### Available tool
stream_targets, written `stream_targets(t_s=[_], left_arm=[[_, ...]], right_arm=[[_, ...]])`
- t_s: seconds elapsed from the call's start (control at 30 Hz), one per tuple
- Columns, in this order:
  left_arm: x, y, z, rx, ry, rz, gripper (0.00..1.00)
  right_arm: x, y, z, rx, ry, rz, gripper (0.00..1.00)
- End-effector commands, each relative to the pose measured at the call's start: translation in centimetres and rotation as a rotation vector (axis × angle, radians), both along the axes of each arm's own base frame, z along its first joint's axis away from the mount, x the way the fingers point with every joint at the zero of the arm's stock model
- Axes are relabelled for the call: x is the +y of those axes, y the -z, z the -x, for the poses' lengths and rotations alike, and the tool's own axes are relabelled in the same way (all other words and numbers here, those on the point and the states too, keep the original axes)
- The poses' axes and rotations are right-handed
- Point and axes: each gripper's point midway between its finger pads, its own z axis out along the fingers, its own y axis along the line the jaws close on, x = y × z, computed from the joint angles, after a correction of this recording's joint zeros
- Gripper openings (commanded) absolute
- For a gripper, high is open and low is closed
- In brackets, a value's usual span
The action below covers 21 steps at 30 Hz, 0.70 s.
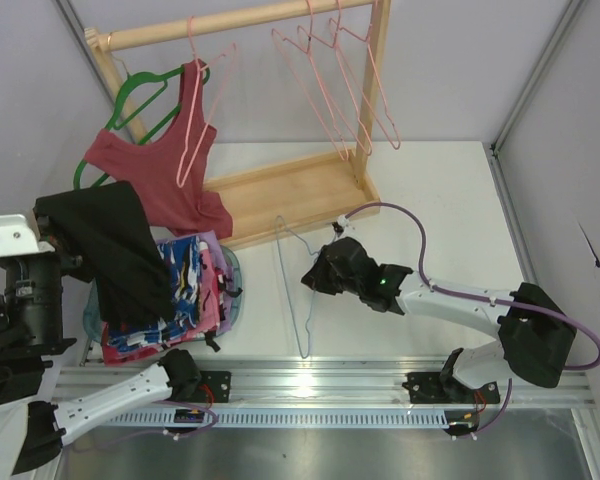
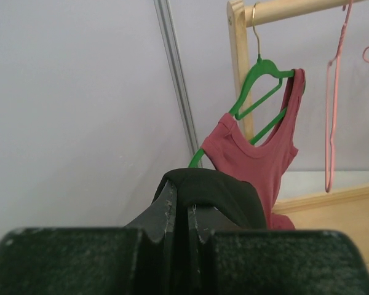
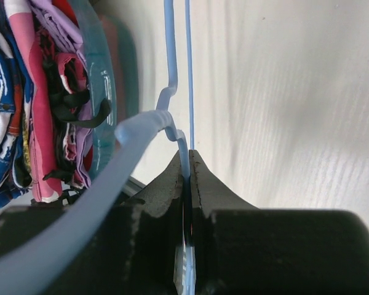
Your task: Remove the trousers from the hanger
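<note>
Top external view: left end effector (image 2: 183,204) largely hidden behind black trousers (image 1: 110,250), pinching their top fold; trim hard to make out. Draped above clothes basket (image 3: 101,80), worktop's (image 1: 430,220) left. Right end effector (image 3: 189,167) clamped on bare light-blue hanger (image 3: 170,61), held above worktop.

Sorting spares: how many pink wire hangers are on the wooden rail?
4. One pink wire hanger at the left, over the dark red top; three more near the wooden rail's right end. They overlap; another may be hidden.
</note>
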Motion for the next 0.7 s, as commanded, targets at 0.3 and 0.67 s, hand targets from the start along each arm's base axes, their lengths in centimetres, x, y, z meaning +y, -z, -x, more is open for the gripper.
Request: stream_targets(t_s=[0.3, 0.67], left_arm=[[3.9, -0.6, 2.7, -0.080, -0.025, -0.093, 0.00], [1.5, 0.9, 1.0, -0.005, -0.026, -0.247, 0.00]], right_arm=[[-1.0, 0.6, -0.3, 0.009, 0.018, 0.013, 0.00], [-1.0, 1.0, -0.3, 0.016, 0.019, 0.016, 0.00]])
